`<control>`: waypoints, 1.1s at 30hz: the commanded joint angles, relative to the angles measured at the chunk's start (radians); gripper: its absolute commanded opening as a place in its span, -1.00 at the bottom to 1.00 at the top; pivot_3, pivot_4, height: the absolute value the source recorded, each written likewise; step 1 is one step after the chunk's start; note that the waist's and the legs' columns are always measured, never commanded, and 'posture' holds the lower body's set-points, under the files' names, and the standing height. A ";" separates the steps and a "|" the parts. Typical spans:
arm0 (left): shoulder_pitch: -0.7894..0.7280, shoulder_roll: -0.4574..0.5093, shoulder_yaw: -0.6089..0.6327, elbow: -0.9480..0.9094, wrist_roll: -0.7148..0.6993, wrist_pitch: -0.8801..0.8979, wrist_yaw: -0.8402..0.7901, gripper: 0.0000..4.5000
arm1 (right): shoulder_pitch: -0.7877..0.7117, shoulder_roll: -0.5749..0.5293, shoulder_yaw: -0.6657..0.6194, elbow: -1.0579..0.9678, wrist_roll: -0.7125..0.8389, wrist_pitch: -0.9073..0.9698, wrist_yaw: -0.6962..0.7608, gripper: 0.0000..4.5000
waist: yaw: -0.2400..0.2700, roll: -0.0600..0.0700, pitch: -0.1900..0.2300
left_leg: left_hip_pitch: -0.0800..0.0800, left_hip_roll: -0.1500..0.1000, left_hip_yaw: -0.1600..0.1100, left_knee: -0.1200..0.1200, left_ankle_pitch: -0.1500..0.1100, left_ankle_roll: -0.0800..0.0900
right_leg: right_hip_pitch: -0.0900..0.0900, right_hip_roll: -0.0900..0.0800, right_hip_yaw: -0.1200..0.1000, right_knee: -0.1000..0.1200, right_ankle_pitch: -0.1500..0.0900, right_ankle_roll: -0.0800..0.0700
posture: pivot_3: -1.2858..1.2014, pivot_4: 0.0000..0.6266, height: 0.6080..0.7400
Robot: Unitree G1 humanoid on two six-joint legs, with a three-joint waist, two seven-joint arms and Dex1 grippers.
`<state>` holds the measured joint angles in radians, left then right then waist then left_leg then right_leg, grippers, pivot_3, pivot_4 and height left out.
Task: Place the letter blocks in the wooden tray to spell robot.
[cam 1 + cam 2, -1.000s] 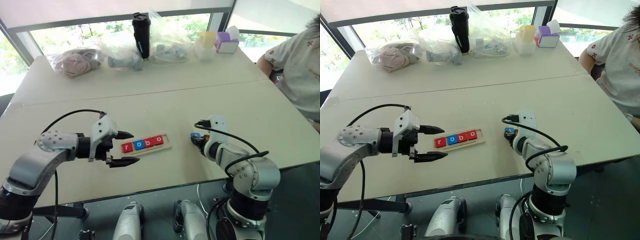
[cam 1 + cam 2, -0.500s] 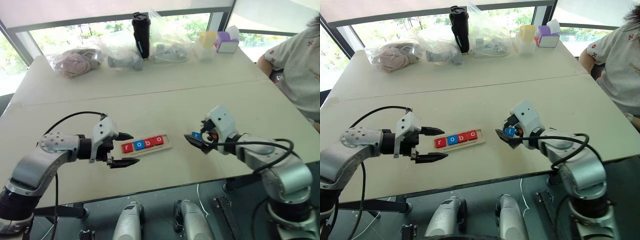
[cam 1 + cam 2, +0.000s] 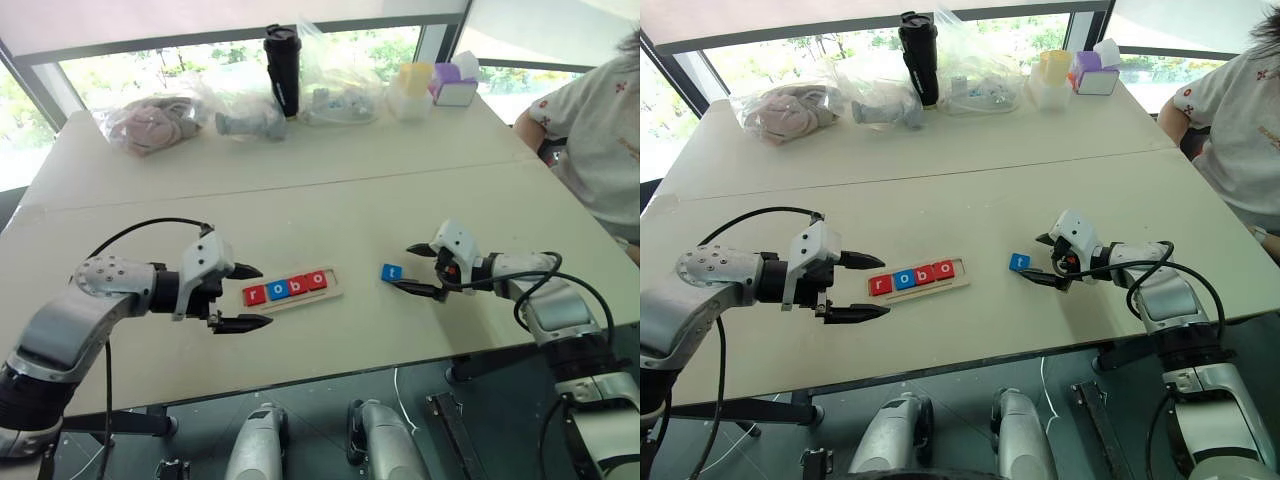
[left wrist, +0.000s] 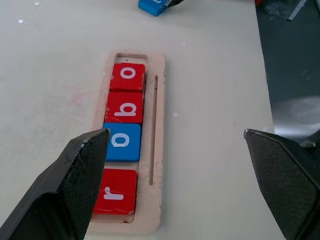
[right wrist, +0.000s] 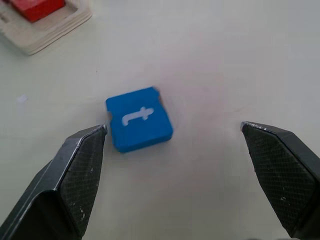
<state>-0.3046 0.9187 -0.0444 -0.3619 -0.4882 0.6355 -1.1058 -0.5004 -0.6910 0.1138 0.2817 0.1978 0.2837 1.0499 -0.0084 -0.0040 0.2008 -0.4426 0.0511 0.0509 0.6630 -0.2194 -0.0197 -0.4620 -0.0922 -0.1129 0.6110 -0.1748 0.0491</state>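
Bottle (image 3: pixel 283 56), bags (image 3: pixel 150 123) and tissue box (image 3: pixel 455 89) stand far behind wooden tray (image 3: pixel 333 291).

Pale matt wooden tray (image 4: pixel 156 150); smooth letter blocks (image 4: pixel 123 141); cross-hatched black fingers (image 5: pixel 80 172)

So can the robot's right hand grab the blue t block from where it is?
Probably yes. The right gripper is open right beside the blue t block, which lies alone on the table with nothing between them.
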 commanded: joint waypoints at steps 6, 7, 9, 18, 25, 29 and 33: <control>0.017 0.031 0.022 -0.001 0.033 -0.039 -0.006 1.00 | -0.010 -0.007 0.010 0.024 -0.018 -0.083 0.099 0.98 | 0.002 0.000 0.000 | 0.000 0.000 0.001 0.001 0.000 0.000 | 0.000 0.000 0.000 0.000 0.000 0.000 | 0.03 -0.52 1.00; 0.018 0.029 0.021 -0.002 0.033 -0.039 -0.005 1.00 | -0.012 -0.004 0.009 0.029 -0.021 -0.087 0.099 0.88 | 0.002 0.000 0.000 | 0.000 0.000 0.000 0.001 0.000 0.000 | 0.000 0.000 0.000 0.000 0.000 0.000 | 0.03 -0.52 1.00; 0.019 0.027 0.020 -0.005 0.033 -0.039 -0.003 1.00 | -0.013 -0.002 0.007 0.034 -0.023 -0.091 0.101 0.62 | 0.002 0.000 0.000 | 0.000 0.000 0.000 0.001 0.000 0.000 | 0.000 0.000 0.000 0.001 0.000 0.000 | 0.03 -0.52 1.00; 0.027 0.029 0.016 -0.001 0.052 -0.047 -0.004 1.00 | -0.040 -0.006 0.000 0.041 -0.034 -0.120 0.112 -0.48 | 0.002 0.000 0.000 | 0.001 0.000 0.001 0.001 0.000 0.000 | 0.000 0.000 0.000 0.001 0.000 0.000 | 0.03 -0.52 1.00; 0.047 0.047 0.044 -0.006 0.040 -0.047 -0.021 1.00 | -0.123 0.016 0.051 -0.064 -0.028 -0.100 0.174 -0.48 | -0.003 0.000 0.000 | 0.001 0.000 0.000 0.001 0.000 0.000 | 0.000 0.000 0.000 0.002 0.000 0.000 | 0.03 -0.52 1.00; 0.053 0.057 0.074 0.002 0.035 -0.049 -0.019 1.00 | -0.171 0.068 0.098 -0.077 -0.044 -0.117 0.181 -0.48 | -0.002 0.000 0.000 | 0.001 0.001 0.000 0.001 0.000 0.000 | 0.000 0.001 0.000 0.002 0.000 0.000 | 0.03 -0.52 1.00; 0.046 0.077 0.150 0.044 0.019 -0.037 -0.012 1.00 | -0.212 0.105 0.169 -0.051 -0.092 -0.170 0.219 -0.48 | -0.001 0.000 0.000 | 0.001 0.001 0.000 0.001 0.000 0.000 | 0.000 0.000 0.000 0.003 0.000 0.000 | 0.03 -0.52 1.00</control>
<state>-0.2492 0.9747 0.0418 -0.3191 -0.4524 0.6022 -1.1158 -0.6909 -0.5857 0.2759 0.2388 0.1225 0.1469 1.2529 -0.0096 -0.0040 0.2008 -0.4417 0.0518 0.0510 0.6640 -0.2193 -0.0199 -0.4621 -0.0916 -0.1126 0.6140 -0.1746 0.0489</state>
